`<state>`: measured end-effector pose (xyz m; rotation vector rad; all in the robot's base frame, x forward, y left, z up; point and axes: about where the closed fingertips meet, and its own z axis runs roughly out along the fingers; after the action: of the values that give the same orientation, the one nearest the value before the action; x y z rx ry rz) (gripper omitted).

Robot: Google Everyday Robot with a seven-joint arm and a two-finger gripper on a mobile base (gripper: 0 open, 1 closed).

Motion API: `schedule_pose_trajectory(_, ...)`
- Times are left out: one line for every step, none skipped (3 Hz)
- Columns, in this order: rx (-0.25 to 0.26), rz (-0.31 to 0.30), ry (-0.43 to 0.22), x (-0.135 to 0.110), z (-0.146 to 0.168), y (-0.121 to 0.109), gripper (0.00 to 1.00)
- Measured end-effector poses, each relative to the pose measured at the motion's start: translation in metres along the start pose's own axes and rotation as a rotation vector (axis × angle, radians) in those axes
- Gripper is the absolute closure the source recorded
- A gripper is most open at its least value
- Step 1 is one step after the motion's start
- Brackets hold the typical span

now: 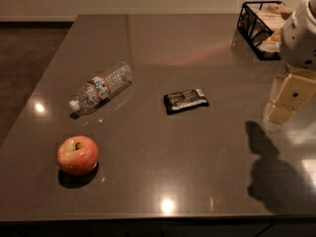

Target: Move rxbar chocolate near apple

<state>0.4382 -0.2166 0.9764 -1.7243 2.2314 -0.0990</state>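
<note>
The rxbar chocolate (186, 100) is a flat black wrapper with pale lettering, lying on the grey table (197, 172) near its middle. The apple (77, 155), red with yellowish patches and a short stem, stands at the front left, well apart from the bar. My gripper (282, 111) hangs at the right edge of the view, above the table and to the right of the bar, with nothing visibly in it. It casts a dark shadow on the table below it.
A clear plastic water bottle (100, 87) lies on its side at the left, behind the apple. A black wire basket (258, 26) with pale items stands at the back right corner. The table's left edge borders dark floor.
</note>
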Motion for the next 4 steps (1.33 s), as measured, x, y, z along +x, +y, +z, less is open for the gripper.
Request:
schedule_pose_trajectory(0.000,0.000,0.000,0.000,0.000,0.000,0.00)
schedule_pose_trajectory(-0.016,-0.018,-0.005,-0.006,0.013,-0.009,0.00)
schedule_pose_trajectory(-0.042,-0.055,-0.010,-0.022,0.036,-0.025,0.00)
schedule_pose_trajectory(-0.078,-0.092,-0.022,-0.041,0.061,-0.036,0.00)
